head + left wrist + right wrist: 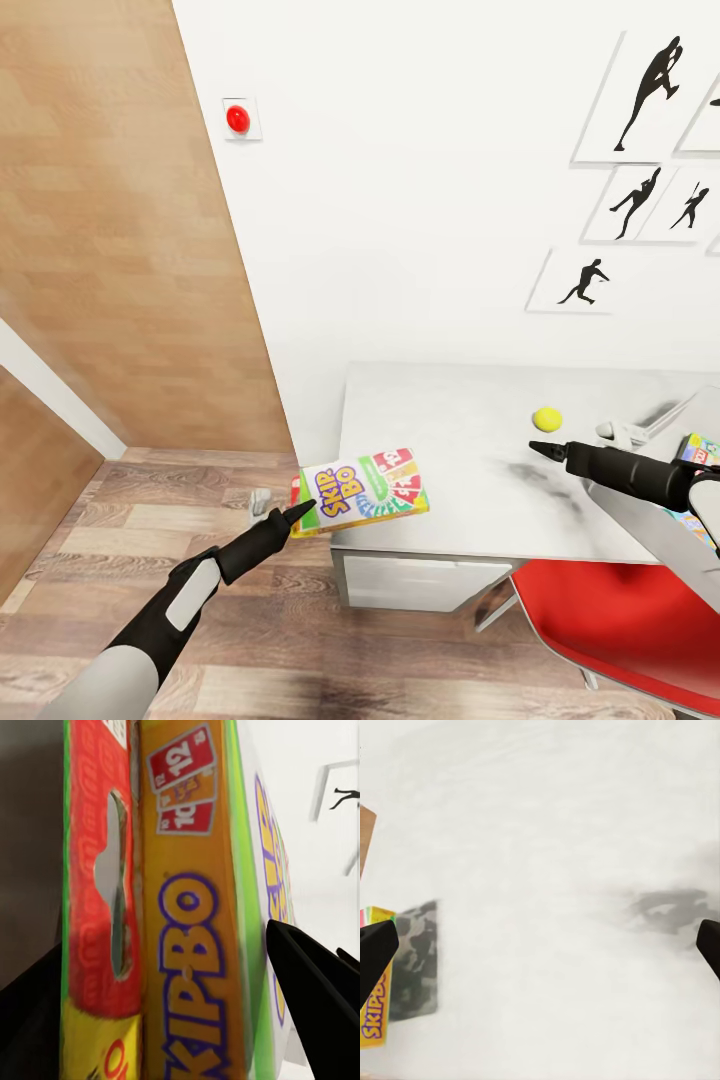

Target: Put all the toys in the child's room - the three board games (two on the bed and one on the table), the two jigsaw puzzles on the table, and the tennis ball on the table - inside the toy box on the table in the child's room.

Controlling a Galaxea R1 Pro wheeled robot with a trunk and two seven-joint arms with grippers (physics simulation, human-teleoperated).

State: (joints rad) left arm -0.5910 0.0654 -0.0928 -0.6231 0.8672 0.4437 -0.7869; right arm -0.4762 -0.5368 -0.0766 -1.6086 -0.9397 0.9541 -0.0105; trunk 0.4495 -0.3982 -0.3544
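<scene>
1. The desk (pixel 450 490) has a pale grey-white top and stands against a white wall (pixel 400 200). A white drawer (pixel 425 583) sits under its front edge.
2. The floor (pixel 150 500) is made of wood planks. A big brown wooden panel (pixel 110 230) stands to the left of the wall.
3. A round red button (pixel 238 118) sits high on the wall. Black pictures of sports players (pixel 640 160) hang above the far right part of the desk.
4. A red chair (pixel 620 620) is tucked in at the desk's front right corner.
5. The left gripper (pixel 300 512) holds the board game (pixel 362 490) by its end. The fingers (pixel 315 997) are closed on it, one on each side.
6. The game hangs over the desk's front left corner, half past the edge. I cannot tell if it touches the top.
7. The box reads "SKIP-BO" in purple letters on yellow. It has green edges and red cards with the number 12.
8. The tennis ball (pixel 547 419) lies on the desk, toward the back right.
9. The right gripper (pixel 540 449) hovers over the desk just in front of the ball. In the right wrist view its fingers stand wide apart and hold nothing.
10. The grey toy box (pixel 655 500) shows at the desk's right end. Something colourful (pixel 697 450) peeks out behind its wall.
</scene>
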